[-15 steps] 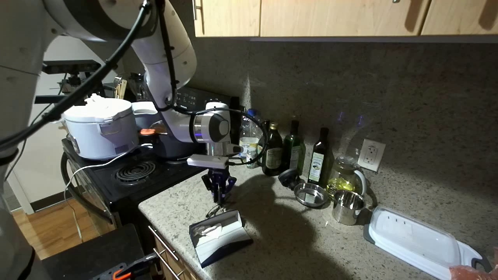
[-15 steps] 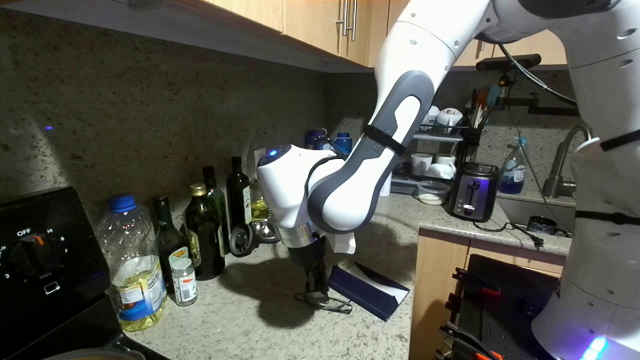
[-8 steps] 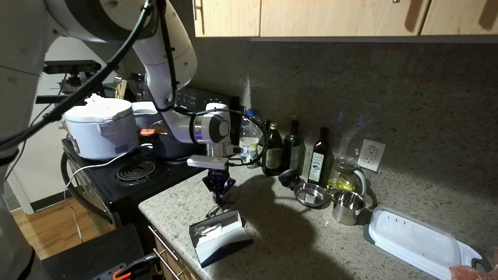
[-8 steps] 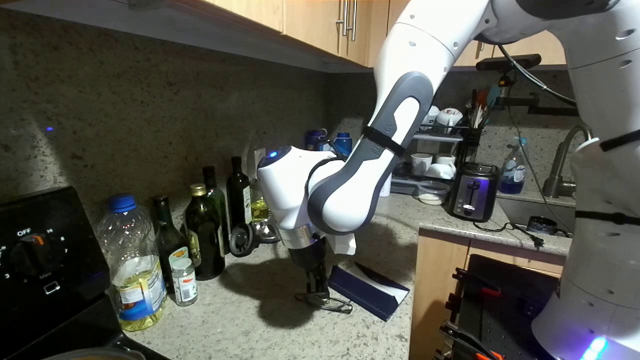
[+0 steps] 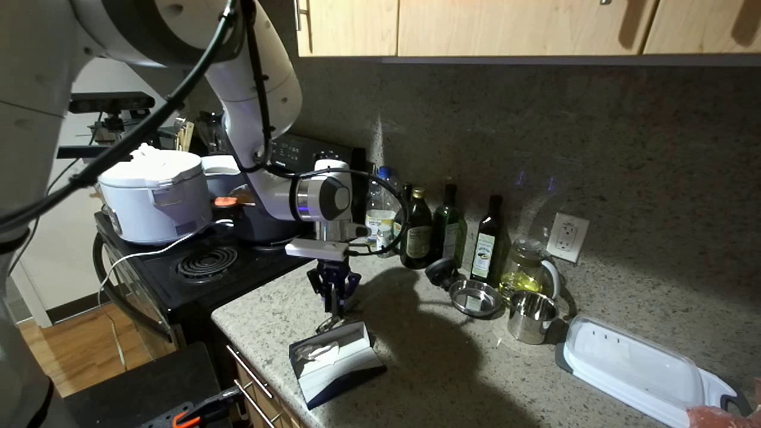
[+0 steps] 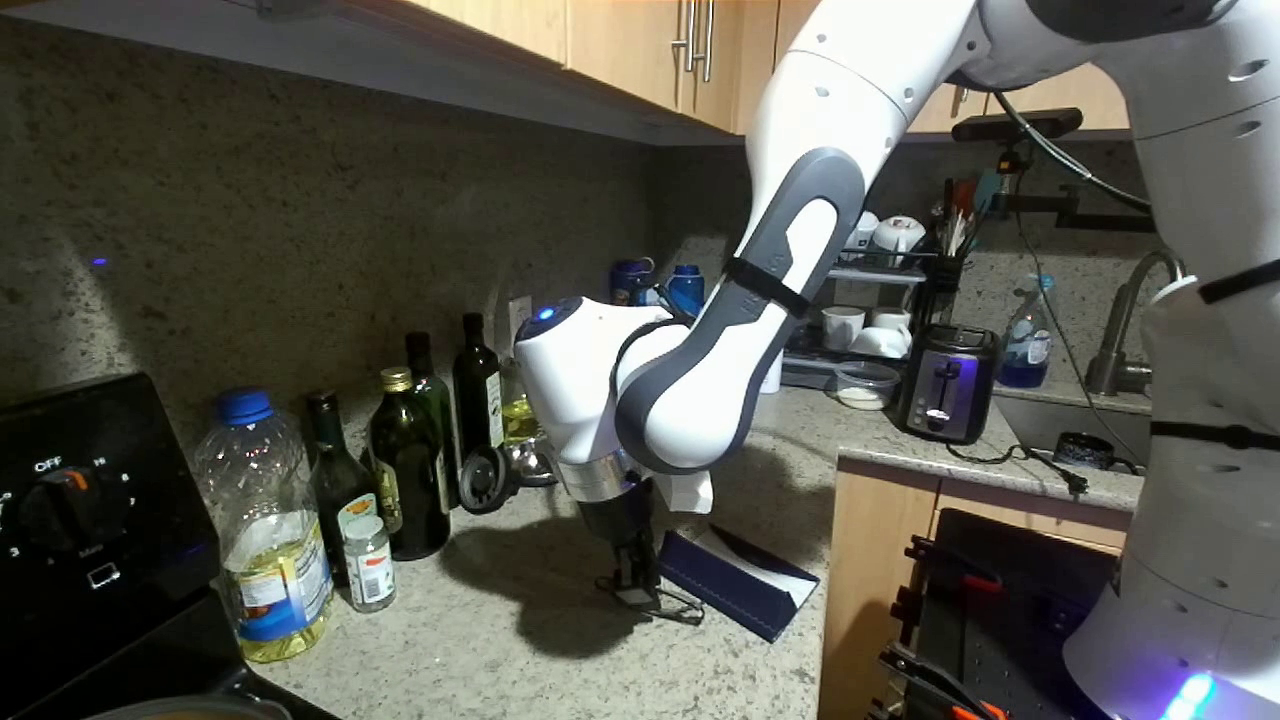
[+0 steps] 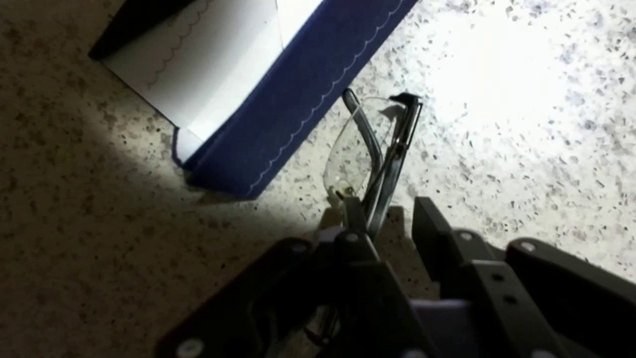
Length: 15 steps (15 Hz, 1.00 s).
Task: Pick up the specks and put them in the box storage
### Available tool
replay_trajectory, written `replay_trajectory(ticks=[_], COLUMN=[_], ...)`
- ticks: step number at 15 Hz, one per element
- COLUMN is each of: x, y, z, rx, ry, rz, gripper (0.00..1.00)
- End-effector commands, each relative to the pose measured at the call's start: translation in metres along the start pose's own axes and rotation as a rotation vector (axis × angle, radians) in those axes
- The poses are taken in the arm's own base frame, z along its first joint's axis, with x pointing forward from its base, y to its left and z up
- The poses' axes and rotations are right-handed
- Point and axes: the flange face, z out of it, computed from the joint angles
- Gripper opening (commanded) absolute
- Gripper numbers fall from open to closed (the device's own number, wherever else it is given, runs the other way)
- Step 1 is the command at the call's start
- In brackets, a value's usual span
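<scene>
The specks, thin dark-framed eyeglasses, lie on the counter beside the case; they show in the wrist view [image 7: 396, 164] and in both exterior views [image 5: 329, 324] [image 6: 682, 610]. My gripper [image 7: 389, 211] is open, low over the glasses, also seen in both exterior views [image 5: 334, 311] [image 6: 637, 597]. The folded temples run into the gap, close to the left finger in the wrist view. That finger hides the middle of the glasses; whether it touches them I cannot tell. The box storage, a dark blue case with pale inside [image 7: 298, 104], stands open with a white cloth inside [image 5: 327, 355].
Several bottles [image 5: 418, 232], a metal dish [image 5: 474, 298] and a metal cup [image 5: 531, 318] stand along the back wall. A white lidded tray [image 5: 636, 368] lies further along the counter. The stove [image 5: 205, 261] borders the counter, and its front edge is near the case.
My gripper has come down slightly over the glasses. One end of the glasses appears shifted a little in an exterior view. The case has not moved.
</scene>
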Motion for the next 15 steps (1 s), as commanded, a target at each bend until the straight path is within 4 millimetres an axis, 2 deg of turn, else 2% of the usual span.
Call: replay_trajectory(ticks=[1,15], x=[0.003,0.002], y=[-0.001,0.004], z=[-0.001,-0.014], rx=[0.019,-0.002], ry=[-0.005,0.013], rz=[-0.013,0.004], gripper=[0.28,0.27])
